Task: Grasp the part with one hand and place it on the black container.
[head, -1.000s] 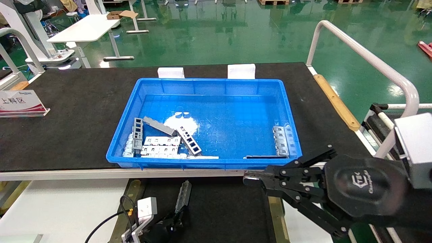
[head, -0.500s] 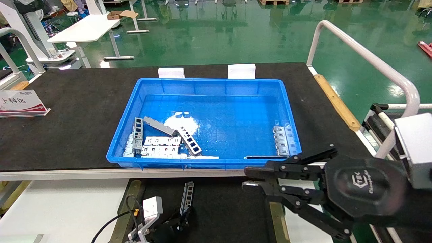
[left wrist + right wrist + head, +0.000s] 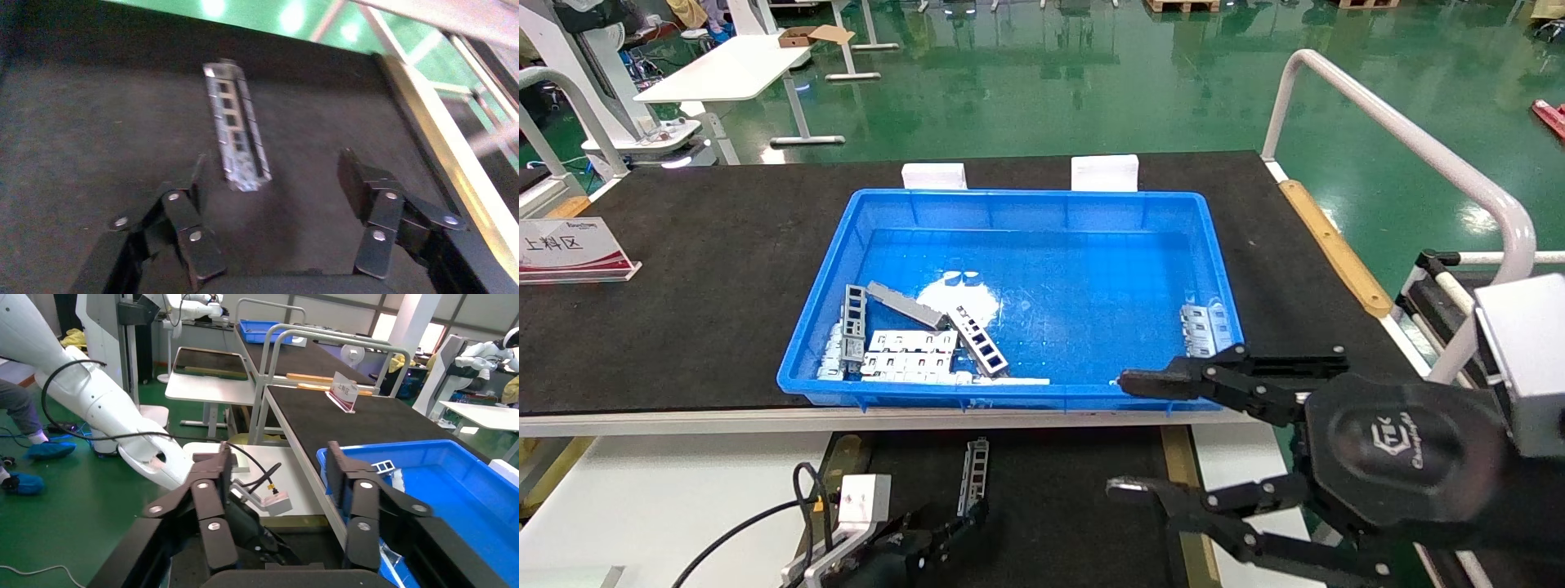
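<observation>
The part, a narrow silver slotted channel, lies flat on the black container below the table's front edge. In the left wrist view the part rests on the black container, with its near end just ahead of my open left gripper. No finger touches it. My left gripper sits low at the bottom edge of the head view. My right gripper hovers open and empty at the bin's near right corner, above the container's right side. It also shows open in its own view.
A blue bin on the black table holds several other metal pieces at its front left and front right. Brass strips edge the container. A white rail runs along the right side, and a sign stands at far left.
My right gripper has gone from nearly shut to partly open. My left gripper has drawn back from the part, which stays lying on the black container.
</observation>
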### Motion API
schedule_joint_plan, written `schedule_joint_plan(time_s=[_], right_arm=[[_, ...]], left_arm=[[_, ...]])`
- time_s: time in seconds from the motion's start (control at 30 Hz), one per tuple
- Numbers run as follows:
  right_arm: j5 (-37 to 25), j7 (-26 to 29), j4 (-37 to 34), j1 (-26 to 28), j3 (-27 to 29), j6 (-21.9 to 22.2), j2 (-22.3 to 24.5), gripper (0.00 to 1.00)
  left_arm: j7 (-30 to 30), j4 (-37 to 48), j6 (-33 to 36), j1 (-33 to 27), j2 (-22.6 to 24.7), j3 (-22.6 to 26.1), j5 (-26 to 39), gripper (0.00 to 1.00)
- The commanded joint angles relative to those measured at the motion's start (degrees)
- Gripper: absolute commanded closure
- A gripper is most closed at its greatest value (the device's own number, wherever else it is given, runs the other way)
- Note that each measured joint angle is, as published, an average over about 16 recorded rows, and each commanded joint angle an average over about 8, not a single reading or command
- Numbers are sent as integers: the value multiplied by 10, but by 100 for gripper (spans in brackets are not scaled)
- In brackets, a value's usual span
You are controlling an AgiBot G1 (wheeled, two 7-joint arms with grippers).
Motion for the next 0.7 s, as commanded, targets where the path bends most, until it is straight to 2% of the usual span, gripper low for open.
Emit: schedule_joint_plan(time_s=[0.03, 0.43, 0.7], right_arm=[[0, 0, 0, 0, 0, 0, 0, 0], [0, 0, 0, 0, 0, 0, 0, 0], [0, 0, 0, 0, 0, 0, 0, 0]], left_arm=[[5, -7, 33, 5, -20, -2, 8, 0], [62, -6, 308, -3, -107, -32, 36, 0], [84, -5, 443, -35, -146, -43, 41, 0]])
